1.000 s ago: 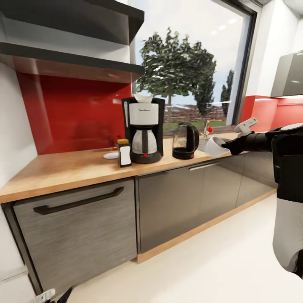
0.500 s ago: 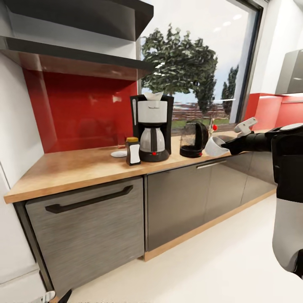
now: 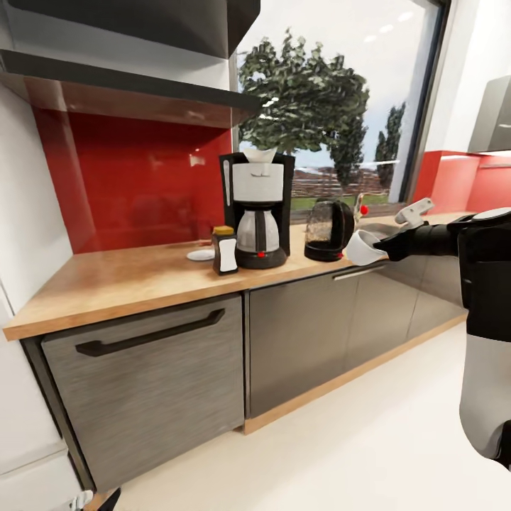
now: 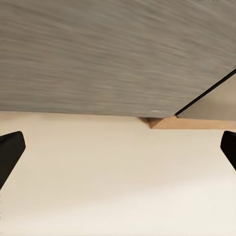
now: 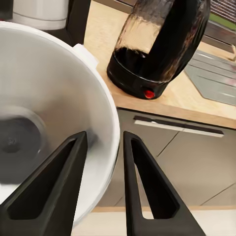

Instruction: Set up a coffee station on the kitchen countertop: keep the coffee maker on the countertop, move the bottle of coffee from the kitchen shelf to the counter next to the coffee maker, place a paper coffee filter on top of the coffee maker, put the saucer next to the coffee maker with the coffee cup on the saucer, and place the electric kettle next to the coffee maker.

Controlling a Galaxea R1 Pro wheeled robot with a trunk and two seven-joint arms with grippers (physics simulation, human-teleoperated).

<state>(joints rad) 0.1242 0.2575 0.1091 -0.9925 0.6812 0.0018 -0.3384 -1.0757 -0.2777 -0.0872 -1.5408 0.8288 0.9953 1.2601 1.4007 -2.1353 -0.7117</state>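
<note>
Now holding the cup [image 3: 364, 248] by its rim in the clenched right gripper [image 5: 102, 147], out in front of the counter [image 3: 128, 280] near the kettle [image 3: 327, 230], probably for carrying to the saucer [image 3: 201, 254] on the far side of the coffee maker [image 3: 257, 210]. Left gripper [image 4: 118, 147] spread wide and empty, low near the floor. Saucer half hidden behind the bottle [image 3: 226, 250]; cup handle visible in the right wrist view.

The head camera swung left and crept closer, so the whole scene slid right in the head view: the coffee maker [image 3: 257, 209], bottle of coffee [image 3: 226, 250] and electric kettle [image 3: 328, 231] drifted toward the coffee cup [image 3: 363, 248] in the right pincer [image 3: 383, 246]; nothing on the bench [image 3: 121, 277] itself moved.
</note>
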